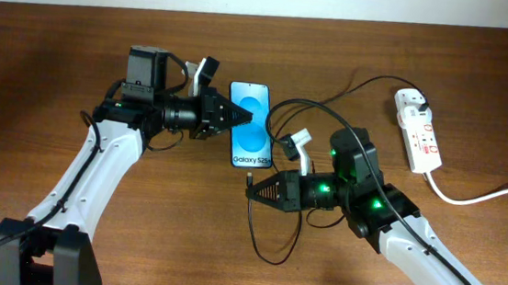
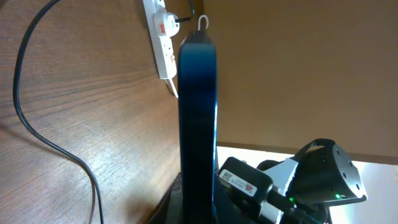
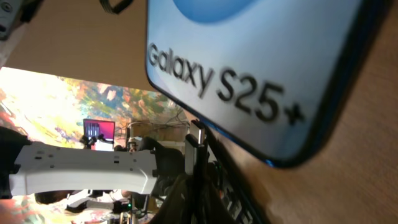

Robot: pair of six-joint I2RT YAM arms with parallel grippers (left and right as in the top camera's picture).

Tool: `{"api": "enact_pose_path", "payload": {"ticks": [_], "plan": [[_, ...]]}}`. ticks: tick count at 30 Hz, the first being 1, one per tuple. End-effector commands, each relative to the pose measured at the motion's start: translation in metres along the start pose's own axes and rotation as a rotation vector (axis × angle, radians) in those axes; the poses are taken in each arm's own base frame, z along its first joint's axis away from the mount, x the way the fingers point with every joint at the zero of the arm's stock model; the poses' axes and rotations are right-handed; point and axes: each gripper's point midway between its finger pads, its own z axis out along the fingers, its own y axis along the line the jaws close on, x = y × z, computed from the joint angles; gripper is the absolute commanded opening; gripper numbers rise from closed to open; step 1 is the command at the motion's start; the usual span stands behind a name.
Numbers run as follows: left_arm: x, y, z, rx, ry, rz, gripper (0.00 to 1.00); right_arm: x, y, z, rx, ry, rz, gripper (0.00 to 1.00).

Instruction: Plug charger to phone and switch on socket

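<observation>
The phone (image 1: 255,135) is held up off the table with its blue screen up, "Galaxy S25+" at its near end. My left gripper (image 1: 243,116) is shut on the phone's left edge; in the left wrist view the phone (image 2: 198,118) shows edge-on between the jaws (image 2: 198,214). My right gripper (image 1: 252,187) is shut on the charger's connector tip (image 1: 249,173), just short of the phone's near end. In the right wrist view the tip (image 3: 196,138) stands beside the phone (image 3: 249,56), apart from it. The black cable (image 1: 273,246) loops off. The socket (image 1: 418,129) lies at the far right.
The socket's thick white cord (image 1: 480,195) runs off to the right edge. The black cable (image 1: 370,82) arcs across the table behind my right arm toward the socket. In the left wrist view the socket (image 2: 163,37) and the cable (image 2: 56,143) lie on the wood.
</observation>
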Motion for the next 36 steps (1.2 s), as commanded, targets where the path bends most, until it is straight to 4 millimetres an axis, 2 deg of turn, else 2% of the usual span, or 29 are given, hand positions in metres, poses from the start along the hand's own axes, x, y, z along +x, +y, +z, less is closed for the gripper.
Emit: {"api": "enact_pose_path", "payload": {"ticks": [1, 7, 11, 23, 28, 36], "plan": [[0.003, -0.015, -0.004, 0.042, 0.012, 0.021, 0.0, -0.003, 0.002, 0.001, -0.001, -0.01, -0.028, 0.04], [0.003, -0.015, -0.004, 0.043, 0.013, 0.024, 0.0, -0.005, 0.001, -0.001, 0.001, -0.02, -0.031, 0.04], [0.005, -0.018, -0.005, 0.058, 0.024, 0.024, 0.0, -0.015, -0.004, -0.013, -0.004, -0.052, 0.0, 0.04], [0.004, -0.017, -0.005, 0.055, 0.021, 0.025, 0.0, -0.006, -0.001, -0.007, -0.014, -0.013, 0.021, 0.04], [0.004, -0.017, -0.005, 0.055, 0.021, 0.025, 0.0, -0.007, -0.006, -0.007, 0.007, -0.023, 0.053, 0.04], [0.002, -0.014, -0.004, 0.038, 0.009, 0.025, 0.0, -0.011, -0.001, -0.007, -0.011, -0.032, 0.021, 0.04]]}}
